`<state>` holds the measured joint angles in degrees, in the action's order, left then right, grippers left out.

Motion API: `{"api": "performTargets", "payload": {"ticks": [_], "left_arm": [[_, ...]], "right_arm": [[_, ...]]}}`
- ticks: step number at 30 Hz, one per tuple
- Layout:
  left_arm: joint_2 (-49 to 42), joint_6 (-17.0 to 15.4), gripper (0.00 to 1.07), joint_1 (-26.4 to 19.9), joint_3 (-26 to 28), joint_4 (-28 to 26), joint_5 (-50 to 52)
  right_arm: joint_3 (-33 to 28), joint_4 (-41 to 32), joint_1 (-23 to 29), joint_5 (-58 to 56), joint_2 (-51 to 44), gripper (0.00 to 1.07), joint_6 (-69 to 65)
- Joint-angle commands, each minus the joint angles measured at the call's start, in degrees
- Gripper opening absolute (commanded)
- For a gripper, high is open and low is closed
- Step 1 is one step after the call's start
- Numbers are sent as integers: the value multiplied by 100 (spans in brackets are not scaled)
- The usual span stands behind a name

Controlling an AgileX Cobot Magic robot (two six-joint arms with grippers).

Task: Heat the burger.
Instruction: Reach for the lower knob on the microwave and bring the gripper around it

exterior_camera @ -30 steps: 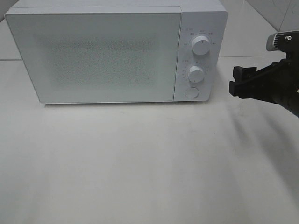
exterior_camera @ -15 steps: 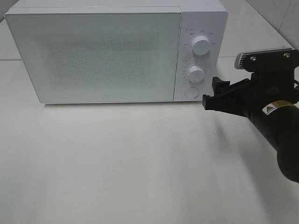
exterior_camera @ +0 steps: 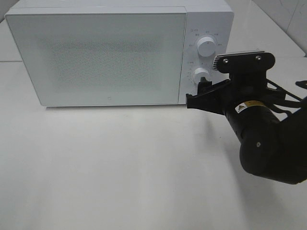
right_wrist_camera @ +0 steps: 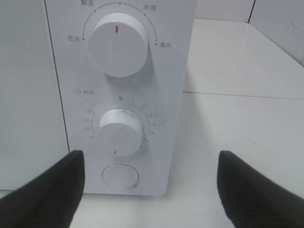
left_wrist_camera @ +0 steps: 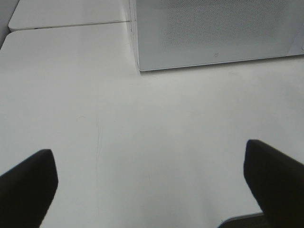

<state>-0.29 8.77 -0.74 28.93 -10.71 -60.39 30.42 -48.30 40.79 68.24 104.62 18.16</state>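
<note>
A white microwave [exterior_camera: 96, 52] is seen standing on the white table [exterior_camera: 120, 163], filling the upper left and upper middle of the exterior view. Its frosted door [exterior_camera: 100, 28] is closed, and nothing behind it can be made out. The burger is shown in none of the views, and whether it lies behind the door cannot be told.

The control panel [exterior_camera: 216, 28] is set at the right end of the microwave. Two round white knobs are mounted on it, the upper knob [exterior_camera: 206, 46] above the lower knob [exterior_camera: 201, 75]. In the right wrist view a round button [right_wrist_camera: 120, 177] is seen under the lower knob, and the red mark on the upper knob is pointed straight up.

The right tool [exterior_camera: 196, 96] is held at the middle right of the exterior view, just in front of the lower part of the panel, so that the button is covered there. Its black fingers [right_wrist_camera: 42, 190] are spread wide and nothing is gripped. Whether the panel is touched cannot be told.

The left tool [left_wrist_camera: 151, 183] is shown only in the left wrist view. It is spread wide over bare table, with one lower front corner of the microwave ahead of it, and nothing is held.
</note>
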Motion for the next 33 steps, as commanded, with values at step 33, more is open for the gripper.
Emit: {"api": "performTargets", "payload": {"ticks": [33], "left_arm": [[-115,-23,100,-17,-17,-6,69]], "right_arm": [[1581,315,-332,269,1461,74,-241]]}}
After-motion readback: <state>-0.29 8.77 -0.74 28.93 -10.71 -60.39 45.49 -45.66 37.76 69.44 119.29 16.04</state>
